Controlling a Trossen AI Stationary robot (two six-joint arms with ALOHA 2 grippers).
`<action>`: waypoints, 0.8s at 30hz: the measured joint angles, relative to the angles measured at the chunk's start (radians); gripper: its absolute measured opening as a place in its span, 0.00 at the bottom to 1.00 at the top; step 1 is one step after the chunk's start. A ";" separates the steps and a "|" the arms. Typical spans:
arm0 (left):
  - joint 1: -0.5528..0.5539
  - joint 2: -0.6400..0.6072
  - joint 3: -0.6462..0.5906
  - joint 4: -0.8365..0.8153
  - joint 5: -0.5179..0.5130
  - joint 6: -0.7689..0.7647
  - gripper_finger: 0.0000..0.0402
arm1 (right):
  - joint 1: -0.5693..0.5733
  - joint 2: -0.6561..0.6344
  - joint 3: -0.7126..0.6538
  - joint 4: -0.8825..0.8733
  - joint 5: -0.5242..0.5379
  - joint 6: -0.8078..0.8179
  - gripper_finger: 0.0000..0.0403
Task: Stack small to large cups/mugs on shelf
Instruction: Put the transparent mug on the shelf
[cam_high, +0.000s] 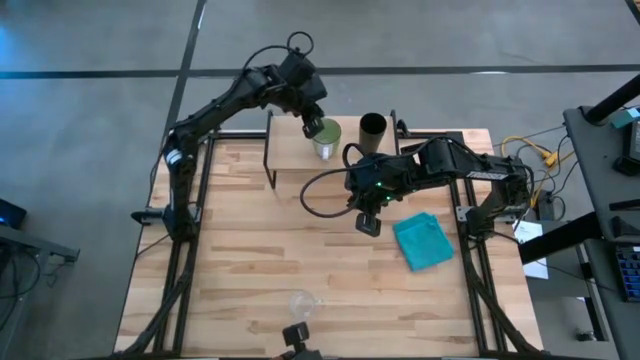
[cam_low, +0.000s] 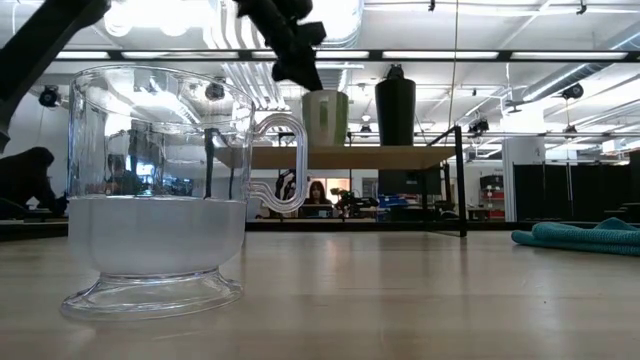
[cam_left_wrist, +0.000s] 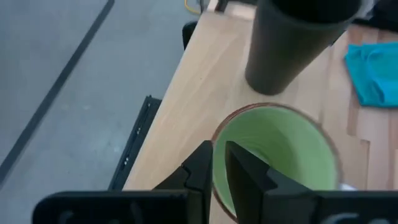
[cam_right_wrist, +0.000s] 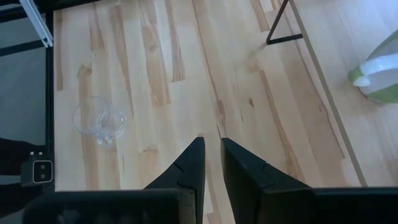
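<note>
Two of your three vessels stand on the shelf (cam_high: 300, 155): the green mug (cam_high: 325, 138) and, just beside it toward the right arm's side, the black cup (cam_high: 372, 131). The clear glass cup (cam_high: 303, 304) sits well apart from them on the wooden table (cam_high: 230, 260), close to the near edge; in the low view it fills the foreground (cam_low: 160, 190), upright, with its handle turned to the right.

Your left gripper (cam_high: 312, 124) is at the green mug's rim. From the left wrist view, its fingers (cam_left_wrist: 202, 171) are nearly closed just over the rim, and the mug is not pinched between them. The black cup (cam_left_wrist: 292, 43) stands just behind it, apart from the mug.

Your right gripper (cam_high: 367, 222) hangs over the bare table in front of the shelf, near the teal folded cloth (cam_high: 424, 241). Its fingers (cam_right_wrist: 189, 165) are drawn almost together with only a thin slit between them, and they hold nothing. The glass cup (cam_right_wrist: 98, 119) lies ahead of it, well apart.
</note>
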 joint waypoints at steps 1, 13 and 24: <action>-0.001 -0.013 0.001 -0.003 0.000 0.000 0.07 | 0.000 0.000 0.000 0.000 0.000 0.000 0.12; -0.060 -0.272 -0.003 -0.211 0.011 -0.049 0.07 | 0.010 0.000 0.000 0.008 -0.015 0.052 0.12; -0.264 -0.400 -0.006 -0.441 0.020 -0.216 0.07 | 0.063 0.031 -0.004 0.016 -0.141 0.114 0.12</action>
